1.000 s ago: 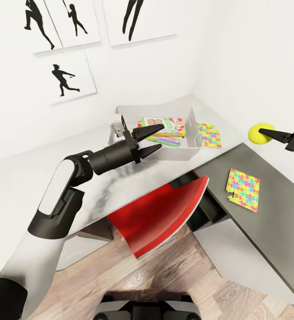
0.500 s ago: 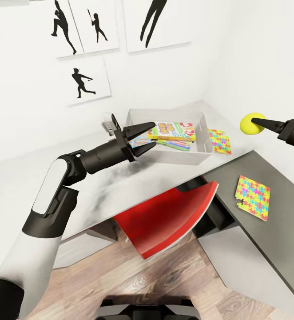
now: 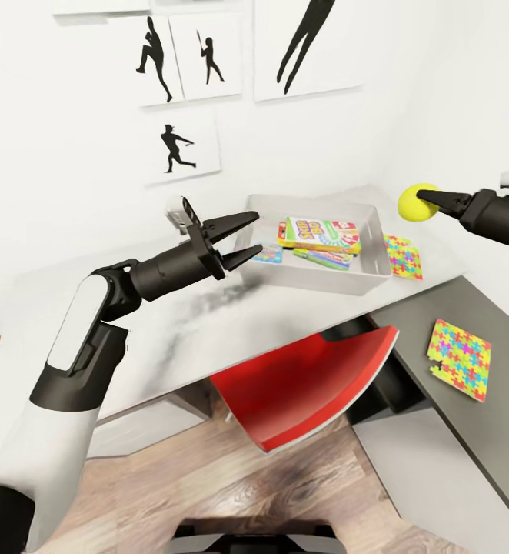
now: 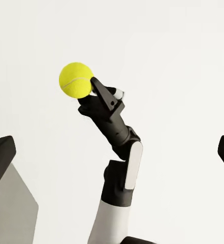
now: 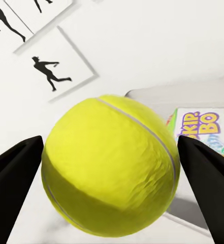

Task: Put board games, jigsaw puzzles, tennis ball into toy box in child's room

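The tennis ball (image 3: 416, 202) hangs in the air by the toy box's far right corner, with my right gripper (image 3: 431, 198) shut on it. In the right wrist view the tennis ball (image 5: 109, 165) sits between the two fingers (image 5: 15, 175). The pale grey toy box (image 3: 320, 285) stands on the table (image 3: 208, 331) and holds a yellow, green and red board game (image 3: 320, 233) on top of other flat boxes. One jigsaw puzzle (image 3: 403, 256) lies right of the box, another jigsaw puzzle (image 3: 460, 358) on the dark side table. My left gripper (image 3: 245, 237) is open and empty at the box's left edge. The bed is out of view.
A red chair (image 3: 308, 385) is tucked under the table's front edge. Black silhouette pictures (image 3: 177, 146) hang on the white wall behind. Wood-plank floor (image 3: 231, 485) lies below. The left wrist view looks at my right gripper (image 4: 94, 85) with the ball (image 4: 76, 80).
The head view has panned, shifting everything right. My right gripper has carried the ball up and closer to the toy box. My left gripper has drawn back from over the box to its left edge.
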{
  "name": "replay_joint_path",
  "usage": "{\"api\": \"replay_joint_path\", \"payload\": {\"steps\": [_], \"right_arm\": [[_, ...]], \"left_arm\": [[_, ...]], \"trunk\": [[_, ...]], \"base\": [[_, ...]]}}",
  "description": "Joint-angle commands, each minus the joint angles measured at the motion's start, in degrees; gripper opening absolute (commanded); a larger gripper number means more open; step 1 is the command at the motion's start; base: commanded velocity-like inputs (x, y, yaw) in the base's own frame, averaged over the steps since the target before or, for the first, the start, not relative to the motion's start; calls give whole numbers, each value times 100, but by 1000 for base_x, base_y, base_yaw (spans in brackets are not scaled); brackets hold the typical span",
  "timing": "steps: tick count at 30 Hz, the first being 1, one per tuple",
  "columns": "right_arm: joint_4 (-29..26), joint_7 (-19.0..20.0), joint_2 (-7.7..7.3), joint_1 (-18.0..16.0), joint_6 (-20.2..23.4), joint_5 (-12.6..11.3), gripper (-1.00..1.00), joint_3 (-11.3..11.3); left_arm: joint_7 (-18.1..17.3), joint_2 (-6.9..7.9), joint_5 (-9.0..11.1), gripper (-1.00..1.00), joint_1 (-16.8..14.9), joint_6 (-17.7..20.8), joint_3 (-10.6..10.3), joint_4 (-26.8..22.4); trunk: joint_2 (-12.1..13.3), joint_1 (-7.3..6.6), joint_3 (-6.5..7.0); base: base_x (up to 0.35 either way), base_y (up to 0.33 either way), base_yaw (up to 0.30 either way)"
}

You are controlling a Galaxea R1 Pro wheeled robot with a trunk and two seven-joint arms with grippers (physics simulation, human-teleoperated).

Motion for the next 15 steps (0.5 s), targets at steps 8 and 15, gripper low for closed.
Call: {"api": "replay_joint_path", "payload": {"steps": [8, 15], "right_arm": [[1, -351, 12, -80, 24, -194, -100, 208], [4, -465, 7, -84, 24, -254, -100, 271]], "left_arm": [[-47, 58, 22, 100, -6, 27, 4, 1], [-94, 71, 22, 100, -8, 80, 1, 0]], "trunk": [[-9, 3, 58], [-9, 3, 116]], "base": [[0, 0, 175], [0, 0, 177]]}}
